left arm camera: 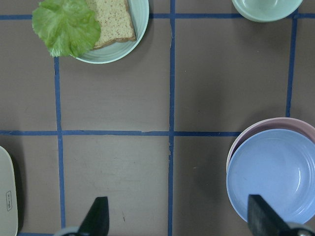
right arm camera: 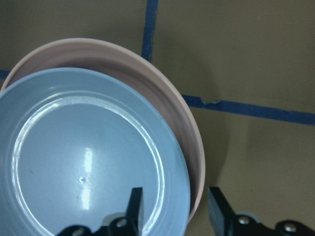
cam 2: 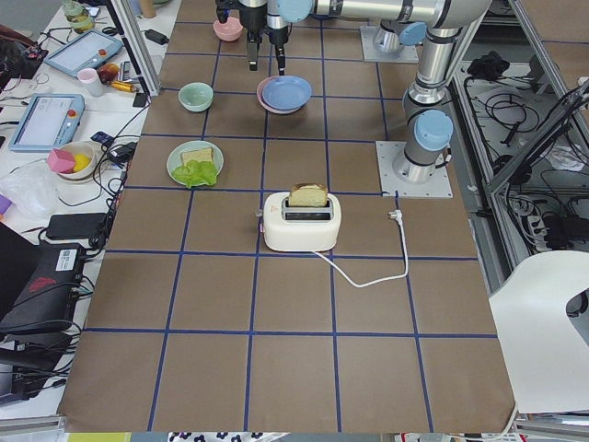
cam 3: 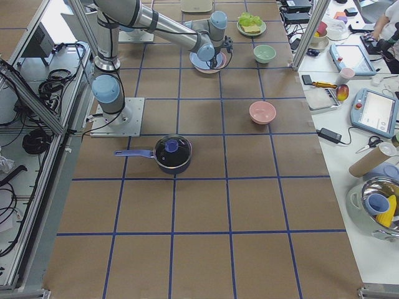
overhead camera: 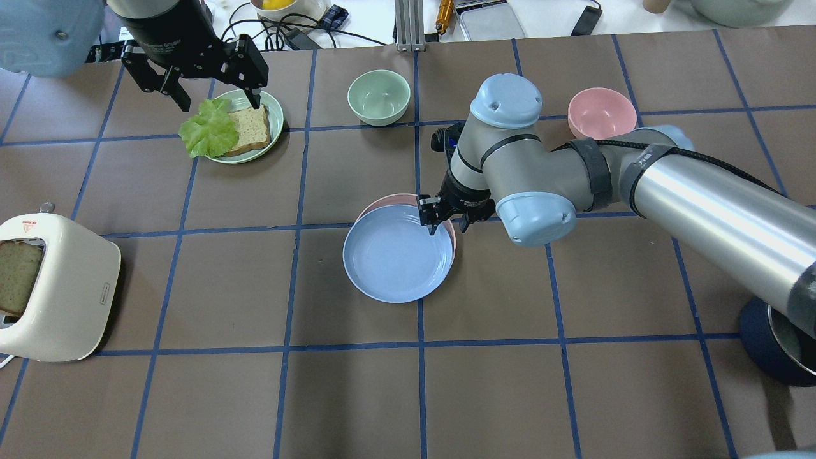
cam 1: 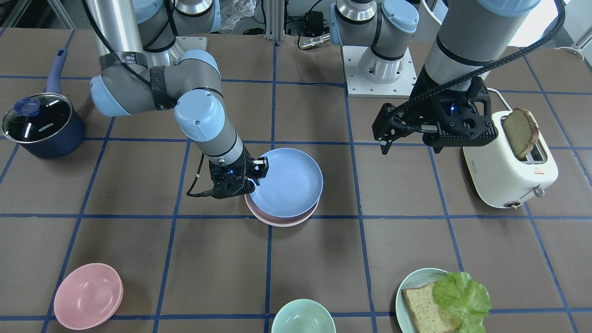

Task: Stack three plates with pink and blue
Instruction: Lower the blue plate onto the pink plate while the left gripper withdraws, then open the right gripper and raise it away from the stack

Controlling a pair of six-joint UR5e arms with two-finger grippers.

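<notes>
The light blue plate (overhead camera: 395,255) lies on the pale pink plate (overhead camera: 389,199), shifted a little off centre, near the middle of the table. No cream-white plate shows. My right gripper (overhead camera: 446,226) is low at the stack's right rim. In the right wrist view its fingers (right arm camera: 135,206) straddle the rims of the blue plate (right arm camera: 83,162) and pink plate (right arm camera: 162,83) with a wide gap, so it is open. My left gripper (overhead camera: 220,102) is open and empty, high above the table's left part.
A pale green plate (overhead camera: 273,124) with bread and lettuce lies beyond the left gripper. A green bowl (overhead camera: 378,95) and a pink bowl (overhead camera: 602,113) stand at the far side. A white toaster (overhead camera: 57,287) is at the left, a dark pot (cam 1: 41,125) at the right.
</notes>
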